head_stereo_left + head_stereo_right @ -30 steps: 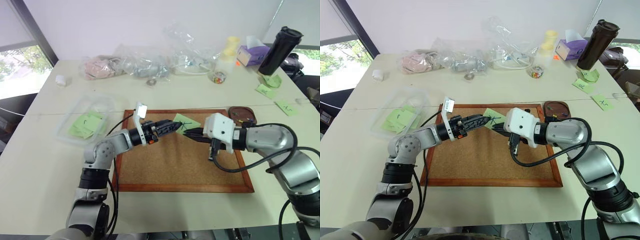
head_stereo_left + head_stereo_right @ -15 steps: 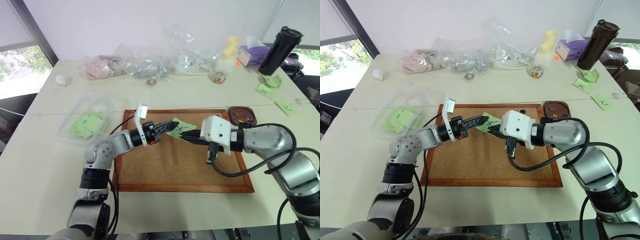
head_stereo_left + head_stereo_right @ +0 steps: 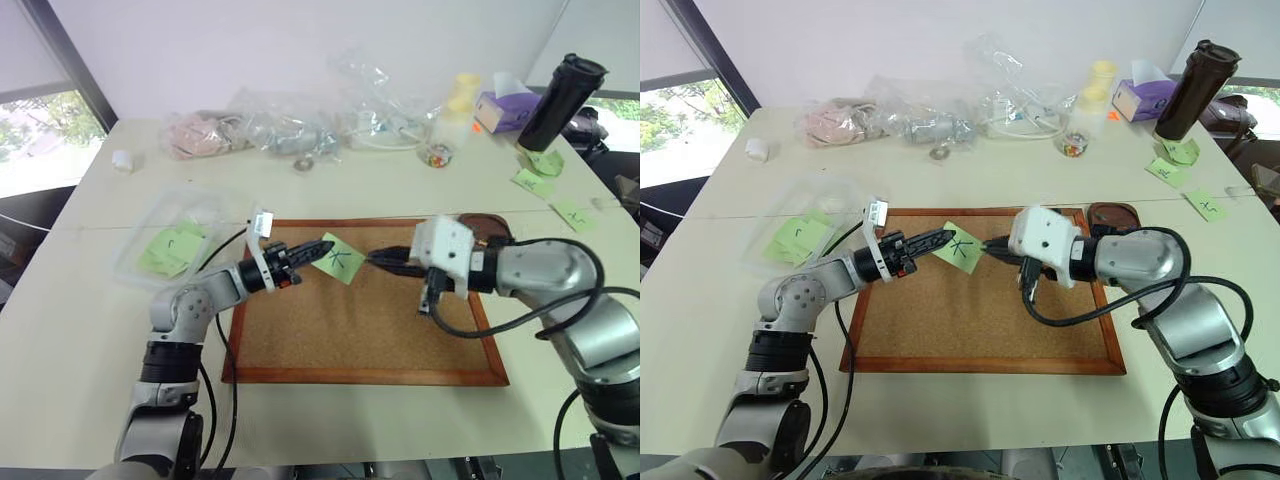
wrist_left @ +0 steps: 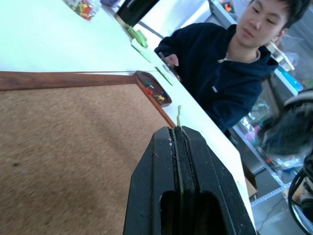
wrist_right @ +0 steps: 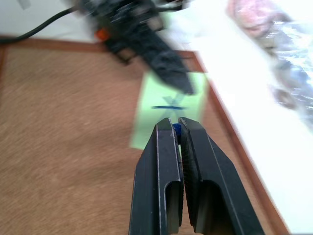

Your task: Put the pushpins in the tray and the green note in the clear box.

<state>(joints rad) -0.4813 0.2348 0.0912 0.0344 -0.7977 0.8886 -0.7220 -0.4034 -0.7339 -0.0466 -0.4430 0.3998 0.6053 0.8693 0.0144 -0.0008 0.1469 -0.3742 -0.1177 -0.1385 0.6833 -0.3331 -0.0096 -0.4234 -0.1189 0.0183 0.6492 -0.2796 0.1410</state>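
The green note (image 3: 338, 262) is off the corkboard (image 3: 350, 320) now: a second ago it lay pinned near the board's far edge with both grippers closing in on it, and now the left gripper (image 3: 322, 248) is clamped on its left edge and holds it in the air above the board. The right gripper (image 3: 385, 259) has drawn back to the right, just clear of the note, and its fingers are shut on what looks like a small blue pushpin (image 5: 176, 129), though that view is blurred and I cannot be sure. If so, the pin is out and the note is free, so both halves of the job can go on at once.

The note hangs just past the left fingertips, between the two grippers. The clear box (image 3: 175, 240), with other green notes inside, sits on the table to the left of the board, well apart from the left gripper. The tray (image 3: 490, 228), already holding coloured pins, lies just off the board's far right corner, near the right arm.
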